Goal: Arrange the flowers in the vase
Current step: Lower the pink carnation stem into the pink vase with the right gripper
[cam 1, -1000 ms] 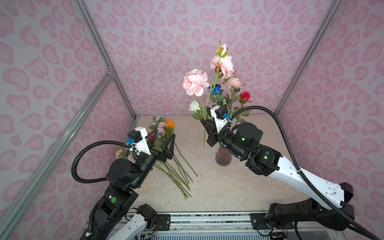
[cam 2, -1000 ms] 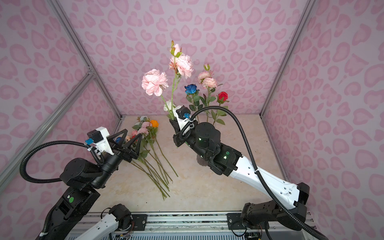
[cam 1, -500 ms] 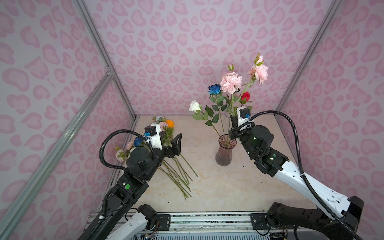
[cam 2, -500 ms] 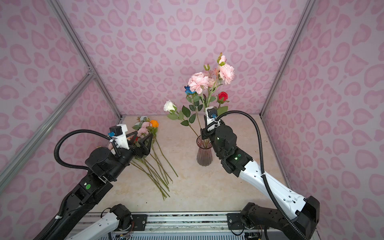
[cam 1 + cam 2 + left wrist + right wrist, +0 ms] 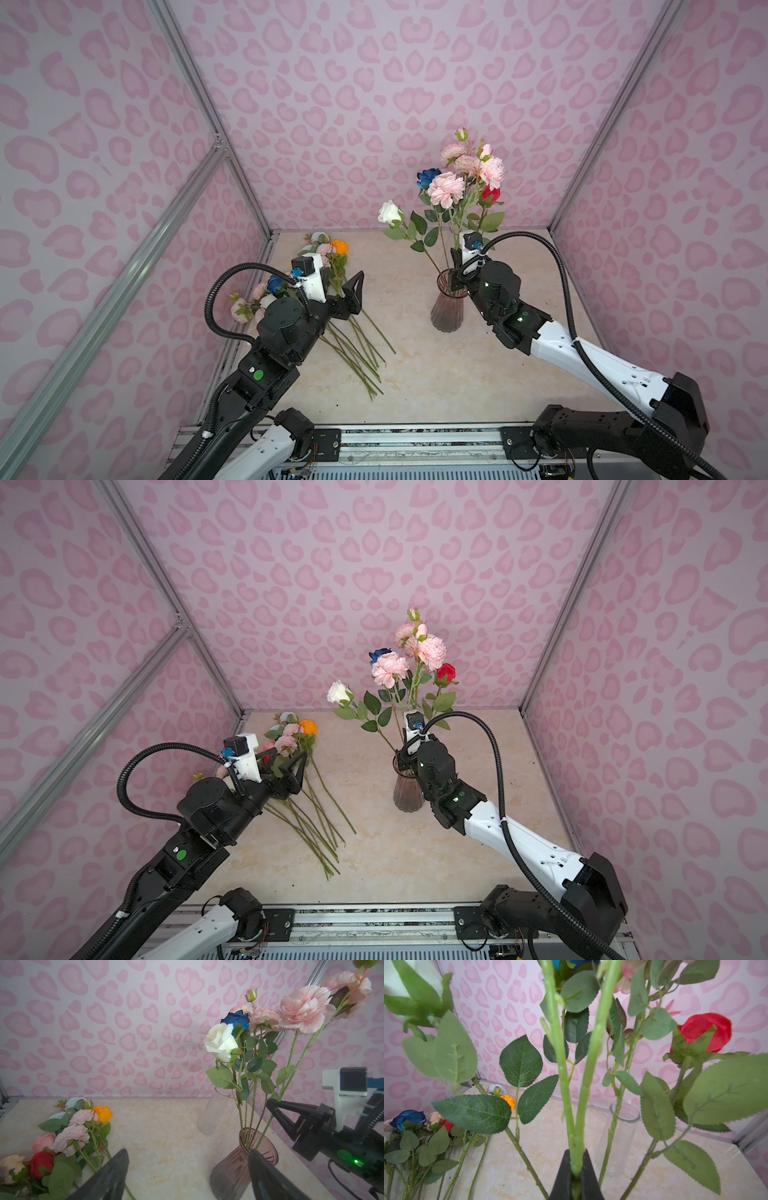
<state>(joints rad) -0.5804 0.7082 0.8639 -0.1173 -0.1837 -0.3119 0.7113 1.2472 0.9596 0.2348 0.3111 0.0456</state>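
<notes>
A ribbed mauve glass vase stands right of centre. It holds a white rose, a dark blue rose and a red rose. My right gripper is shut on the two light green stems of the pink peonies; their lower ends reach into the vase mouth. Several more flowers lie on the table at the left. My left gripper hovers open and empty over their stems.
A clear ribbed glass vase stands behind the mauve one. Pink patterned walls with metal frame bars close in the marble tabletop on three sides. The arms' mounting rail runs along the front edge.
My right gripper swung the peonies from high at the vase's left, across to its right, then down to the vase mouth. My left arm sank a little over the flower pile, still open.
</notes>
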